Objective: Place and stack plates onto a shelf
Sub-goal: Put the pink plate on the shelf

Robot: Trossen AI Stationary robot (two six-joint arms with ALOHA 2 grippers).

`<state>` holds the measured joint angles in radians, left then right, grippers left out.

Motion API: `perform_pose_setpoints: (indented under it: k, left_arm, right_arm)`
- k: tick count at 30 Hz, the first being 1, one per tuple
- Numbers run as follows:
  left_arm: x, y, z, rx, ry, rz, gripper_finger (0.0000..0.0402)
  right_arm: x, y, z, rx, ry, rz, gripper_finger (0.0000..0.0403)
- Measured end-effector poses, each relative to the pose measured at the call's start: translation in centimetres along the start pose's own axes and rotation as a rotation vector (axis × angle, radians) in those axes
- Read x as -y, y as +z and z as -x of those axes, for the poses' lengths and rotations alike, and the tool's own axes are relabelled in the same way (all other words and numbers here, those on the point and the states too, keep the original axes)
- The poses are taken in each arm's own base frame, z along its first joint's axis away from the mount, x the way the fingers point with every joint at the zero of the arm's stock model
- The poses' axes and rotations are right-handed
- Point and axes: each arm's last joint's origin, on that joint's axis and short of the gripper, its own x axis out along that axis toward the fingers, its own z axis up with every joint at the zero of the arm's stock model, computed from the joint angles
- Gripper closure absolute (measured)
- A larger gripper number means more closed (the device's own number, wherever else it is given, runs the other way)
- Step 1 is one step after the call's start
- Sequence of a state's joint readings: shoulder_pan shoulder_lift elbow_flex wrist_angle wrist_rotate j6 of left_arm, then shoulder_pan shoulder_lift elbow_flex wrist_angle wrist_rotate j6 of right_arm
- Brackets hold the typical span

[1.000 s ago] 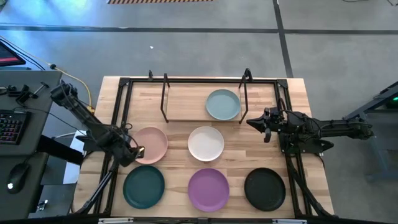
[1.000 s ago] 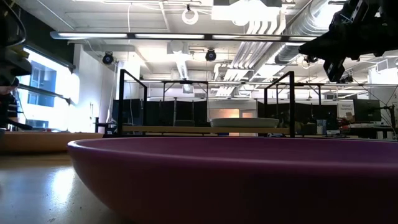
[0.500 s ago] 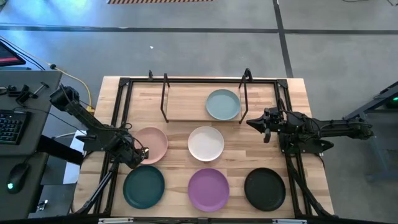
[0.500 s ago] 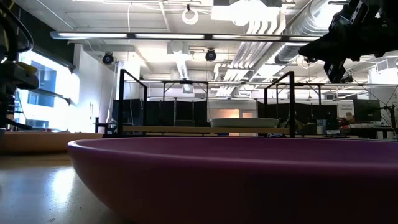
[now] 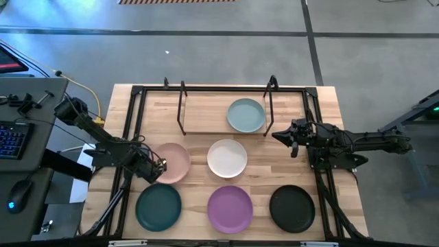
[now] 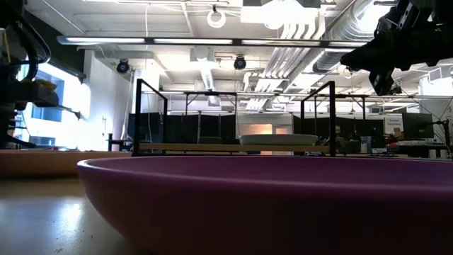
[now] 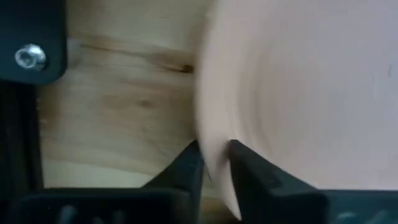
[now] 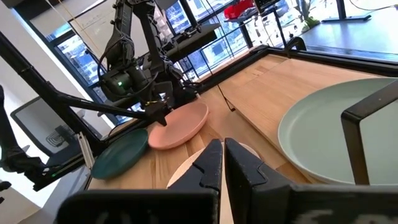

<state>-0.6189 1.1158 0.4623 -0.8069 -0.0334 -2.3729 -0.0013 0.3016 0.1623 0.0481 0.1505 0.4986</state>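
Wooden surface (image 5: 329, 110) carries five plates; a sixth, the pale blue-grey plate (image 5: 245, 114), sits on the shelf (image 5: 206, 110). On the surface: white plate (image 5: 227, 158), purple plate (image 5: 230, 208), black plate (image 5: 291, 208), dark teal plate (image 5: 158, 206), pink plate (image 5: 173, 162). Since the earlier frame the left claw (image 5: 159, 167) has advanced and now pinches the pink plate's rim. Right claw (image 5: 282, 136) is clenched, holding nothing, unmoved beside the shelf.
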Motion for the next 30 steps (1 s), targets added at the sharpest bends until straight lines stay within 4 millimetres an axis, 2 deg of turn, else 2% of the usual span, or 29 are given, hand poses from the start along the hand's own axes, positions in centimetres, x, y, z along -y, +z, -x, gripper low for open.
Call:
perform_pose_setpoints:
  k: [3, 12, 17, 24, 30]
  left_arm:
    - [0.1, 0.0, 0.2, 0.004, -0.037, -0.016, 0.0391]
    - [-0.6, 1.0, 1.4, 0.030, -0.080, -0.009, 0.0398]
    - [-0.6, 1.2, 3.3, -0.021, -0.160, -0.087, 0.0400]
    - [0.9, 0.5, 7.3, -0.106, -0.283, -0.199, 0.0401]
    - [4.2, 0.2, 10.1, -0.076, -0.363, -0.274, 0.0401]
  right_arm:
    - [0.0, 0.0, 0.0, 0.000, 0.000, 0.000, 0.0403]
    - [0.0, 0.0, 0.0, -0.001, 0.000, 0.001, 0.0403]
    - [0.0, 0.0, 0.0, -0.001, 0.000, 0.001, 0.0403]
    - [0.0, 0.0, 0.0, -0.002, -0.001, 0.003, 0.0403]
    - [0.0, -0.1, 0.0, -0.007, -0.004, 0.006, 0.0403]
